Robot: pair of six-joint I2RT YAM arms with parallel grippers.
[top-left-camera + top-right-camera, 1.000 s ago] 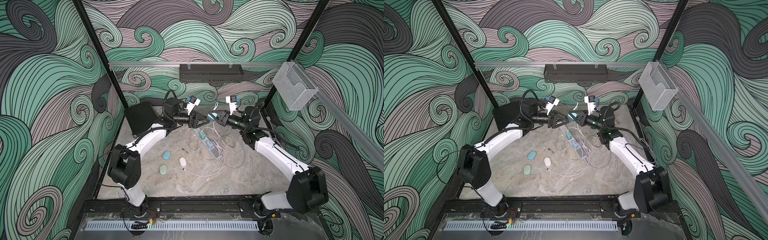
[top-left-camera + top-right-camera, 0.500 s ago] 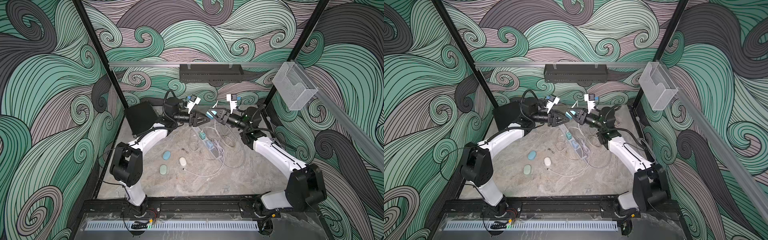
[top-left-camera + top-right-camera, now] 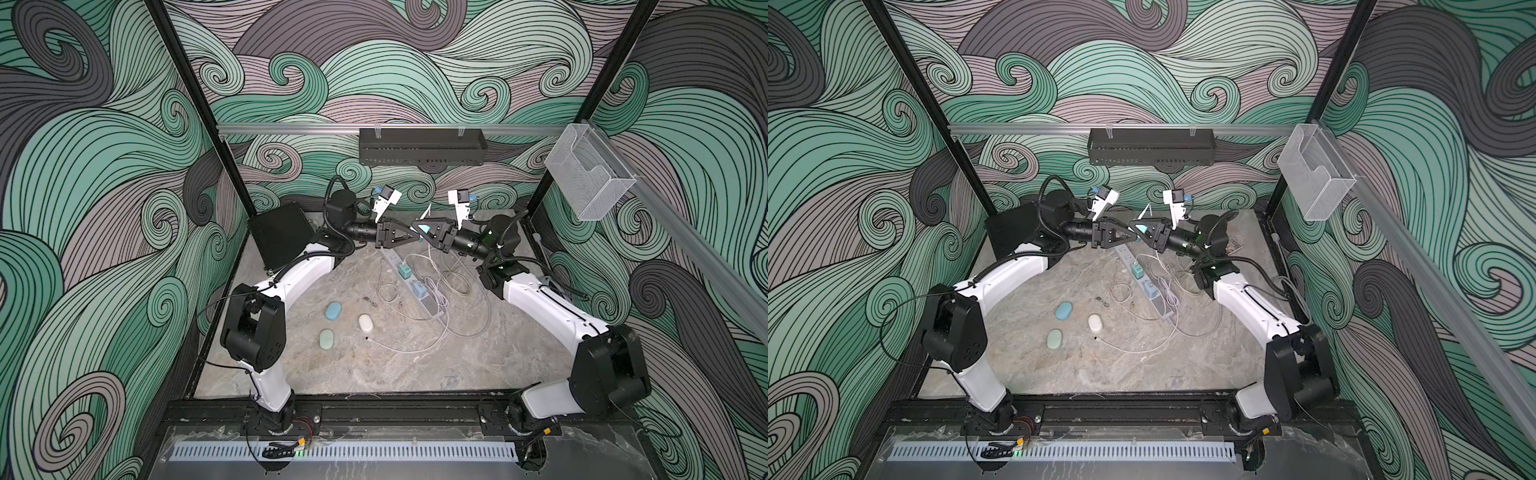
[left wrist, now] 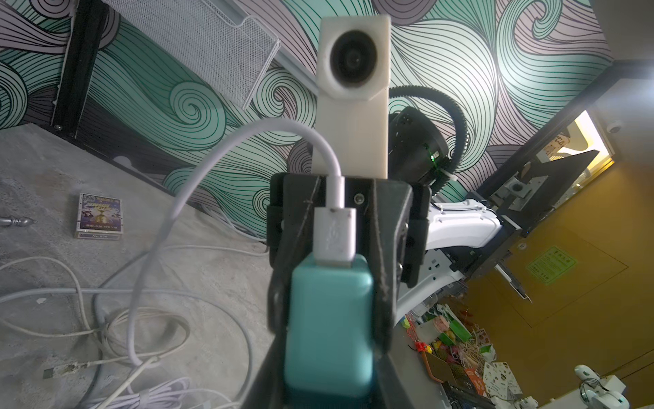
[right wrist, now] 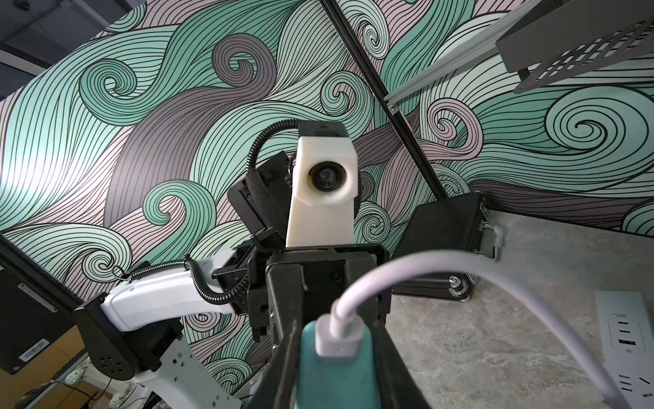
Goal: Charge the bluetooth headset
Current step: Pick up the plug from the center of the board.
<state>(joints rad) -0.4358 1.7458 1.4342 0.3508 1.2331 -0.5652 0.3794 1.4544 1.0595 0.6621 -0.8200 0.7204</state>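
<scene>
The stereo head hangs high above the teal charger (image 3: pixel 423 230) and well apart from it, looking steeply down; both top views share the whole table (image 3: pixel 415 365), the charger small and far. The left wrist camera (image 5: pixel 325 177) sits just behind the charger, facing across it at very close range; the right wrist camera (image 4: pixel 350 53) faces back from the opposite side. Each wrist view shows the other's lens and the charger.

headset case (image 3: pixel 333 311) (image 3: pixel 327 339) (image 3: pixel 365 323) x3 | charger (image 3: pixel 403 272) (image 3: pixel 419 289) (image 3: pixel 423 229) x3 | power strip (image 3: pixel 434 309) x1 | briefcase (image 3: pixel 279 239) x1 | card box (image 4: pixel 99 215) x1 | shelf (image 3: pixel 422 145) x1 | mesh basket (image 3: pixel 590 183) x1 | cable (image 4: pixel 279 124): tangled, count unclear
</scene>
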